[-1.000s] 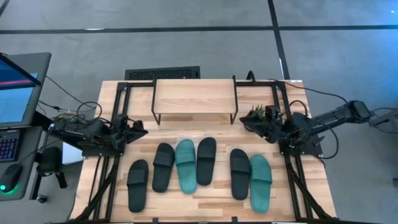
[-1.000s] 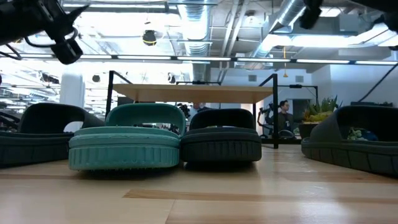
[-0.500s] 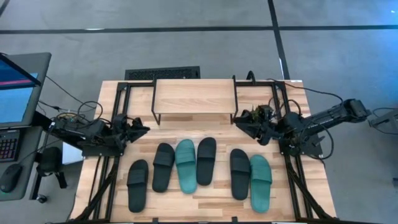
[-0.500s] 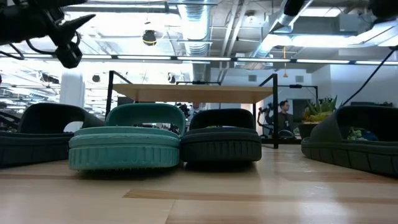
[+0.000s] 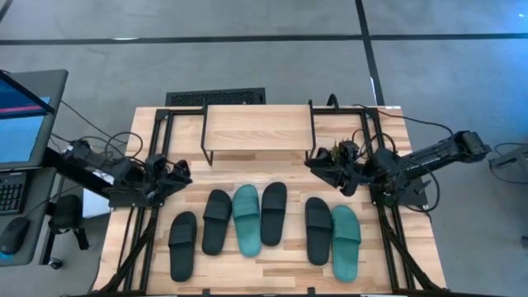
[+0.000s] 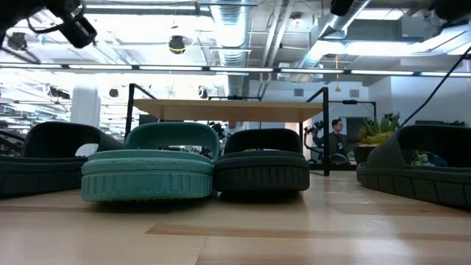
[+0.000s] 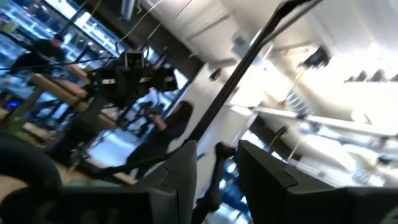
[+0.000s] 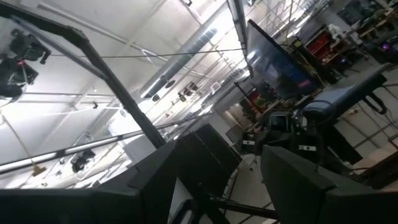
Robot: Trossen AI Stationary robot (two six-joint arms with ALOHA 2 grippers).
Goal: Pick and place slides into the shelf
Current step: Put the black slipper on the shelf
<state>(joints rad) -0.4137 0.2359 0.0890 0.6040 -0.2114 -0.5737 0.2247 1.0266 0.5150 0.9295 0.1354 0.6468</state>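
All six slides are on the light wood-plank table (image 5: 272, 268), lined up in a loose row in front of the shelf (image 5: 257, 129), none on it yet. Four are black rubber, like the far-left black slide (image 5: 182, 245), plus a teal slide (image 5: 246, 219) in the middle and a second teal slide (image 5: 346, 242) at the right end. The shelf is a pale plank on thin black wire legs. The low view shows what the top-down one can't: the ribbed sole edge on the teal one and the arched wide straps, plus a person way back in the room. The left gripper (image 5: 181, 174) hangs by the shelf's left side, fingers spread with nothing between them; compared to a second ago that arm has risen a bit. The right gripper (image 5: 318, 164) is also spread and empty, and has crept toward the shelf's right leg.
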